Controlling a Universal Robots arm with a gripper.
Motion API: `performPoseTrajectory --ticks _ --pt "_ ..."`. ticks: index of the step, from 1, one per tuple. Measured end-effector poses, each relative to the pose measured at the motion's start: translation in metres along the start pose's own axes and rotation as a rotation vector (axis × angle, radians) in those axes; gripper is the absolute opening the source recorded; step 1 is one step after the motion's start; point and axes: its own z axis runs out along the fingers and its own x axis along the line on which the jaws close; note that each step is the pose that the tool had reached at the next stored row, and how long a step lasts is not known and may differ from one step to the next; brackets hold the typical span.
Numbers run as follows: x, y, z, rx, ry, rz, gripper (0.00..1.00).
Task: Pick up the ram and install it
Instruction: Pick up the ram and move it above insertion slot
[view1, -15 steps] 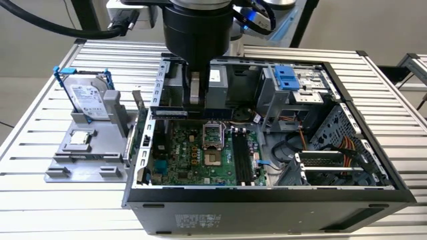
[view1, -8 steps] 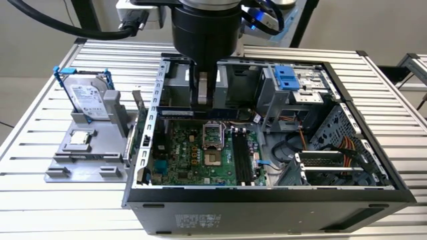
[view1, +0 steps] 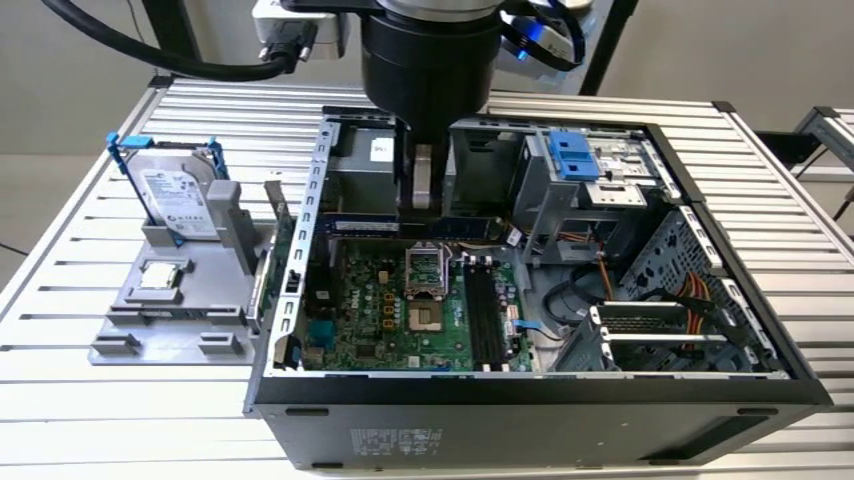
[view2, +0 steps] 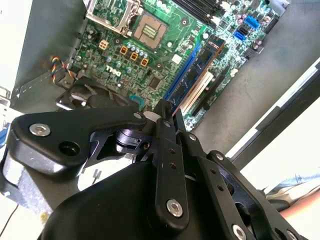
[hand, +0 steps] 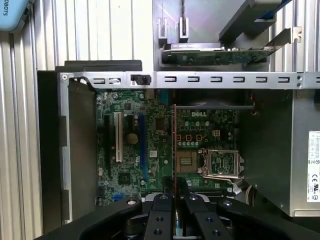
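At upper centre of the exterior view, your gripper (view1: 424, 210) has its fingers (view1: 424, 175) pinched narrow on the ram (view1: 467, 226), above the motherboard's (view1: 387, 300) upper edge. Hazard: memory slots (view1: 483, 318) lie lower right; any tilt or slip in the grip could strike the processor socket (view1: 424, 285).

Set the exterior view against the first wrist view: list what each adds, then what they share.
Exterior view adds: the processor chip on its gray holder, the blue drive cage, orange cables inside the case. First wrist view adds: the ram seen edge-on between the fingers, a round coin cell. Shared: the gripper shut on the ram above the motherboard and its open socket.
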Motion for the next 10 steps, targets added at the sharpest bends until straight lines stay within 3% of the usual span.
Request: performPoseTrajectory --ticks 10 --pt "-0.0005 -0.0129 -0.0002 0.0000 -0.0001 0.002 0.00"
